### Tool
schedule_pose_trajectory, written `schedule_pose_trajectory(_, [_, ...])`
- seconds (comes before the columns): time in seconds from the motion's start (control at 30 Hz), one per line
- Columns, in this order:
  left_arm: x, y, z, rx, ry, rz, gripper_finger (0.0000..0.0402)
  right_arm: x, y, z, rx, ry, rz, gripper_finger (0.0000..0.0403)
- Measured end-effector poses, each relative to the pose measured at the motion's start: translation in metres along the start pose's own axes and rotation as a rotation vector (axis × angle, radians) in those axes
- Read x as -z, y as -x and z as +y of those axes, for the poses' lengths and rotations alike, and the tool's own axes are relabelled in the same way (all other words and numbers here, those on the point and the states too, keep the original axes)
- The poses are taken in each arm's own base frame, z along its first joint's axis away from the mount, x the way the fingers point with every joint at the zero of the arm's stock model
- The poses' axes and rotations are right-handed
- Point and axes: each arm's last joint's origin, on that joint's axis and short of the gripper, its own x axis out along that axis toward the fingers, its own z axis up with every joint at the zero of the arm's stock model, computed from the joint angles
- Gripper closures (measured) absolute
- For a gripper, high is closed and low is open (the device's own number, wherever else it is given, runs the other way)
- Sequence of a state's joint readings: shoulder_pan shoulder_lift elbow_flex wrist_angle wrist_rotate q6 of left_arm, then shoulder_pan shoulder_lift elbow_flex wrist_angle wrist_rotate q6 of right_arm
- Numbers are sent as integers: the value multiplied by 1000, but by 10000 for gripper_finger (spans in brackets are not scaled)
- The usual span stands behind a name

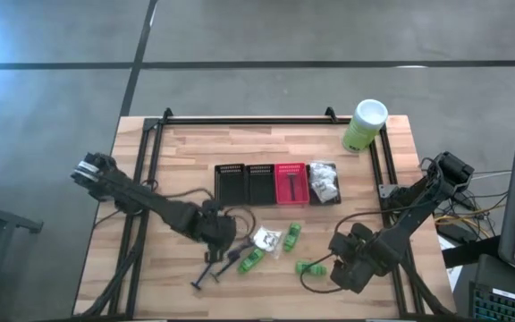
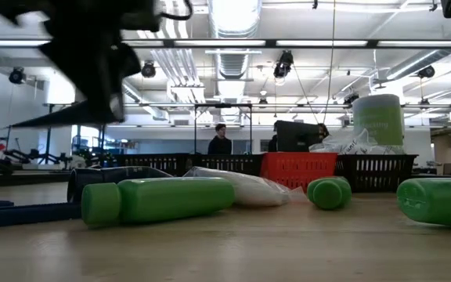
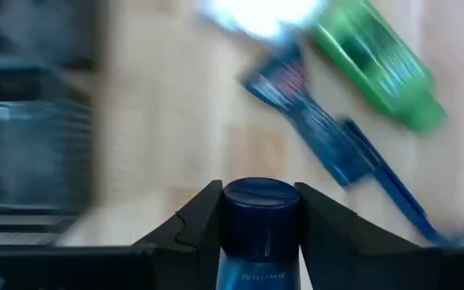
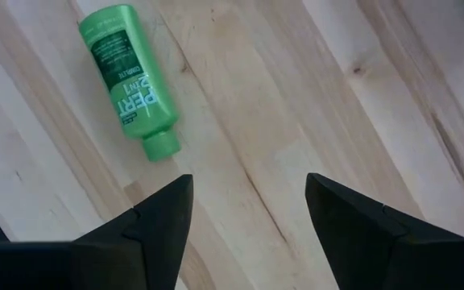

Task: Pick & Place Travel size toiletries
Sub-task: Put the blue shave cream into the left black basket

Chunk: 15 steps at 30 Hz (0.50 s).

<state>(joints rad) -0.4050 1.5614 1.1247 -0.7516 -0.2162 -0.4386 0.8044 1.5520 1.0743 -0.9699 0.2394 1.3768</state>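
Three bright green little bottles lie on their sides on the wood: one, one and one. A white crinkly packet lies between them, and a thin dark blue razor stick lies flat beside a green bottle. My left gripper hangs over the table's middle left and is shut on a small dark blue bottle. My right gripper is open above bare wood, near the green bottle at the near right, touching nothing. My left gripper pinches the small dark blue bottle between its two fingers, by the round cap. The cap end sticks out past the fingertips. The bottle lies along the fingers. It is lifted clear of the table.
A row of mesh baskets stands mid-table: black ones, a red one with a dark stick in it, and a black one holding white packets. A pale-green canister with a white lid stands at the far right corner. People show behind the table.
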Motion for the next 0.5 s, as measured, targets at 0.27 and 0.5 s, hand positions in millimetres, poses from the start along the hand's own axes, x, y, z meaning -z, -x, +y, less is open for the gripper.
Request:
schedule_pose_trajectory(0.27, [-30, 26, 81, -103, 505, -175, 267, -6, -2, -2, 12, -24, -9, 177])
schedule_pose_trajectory(0.5, [-44, 41, 150, -133, 874, -384, 266, -7, -2, -4, 28, -62, -33, 188])
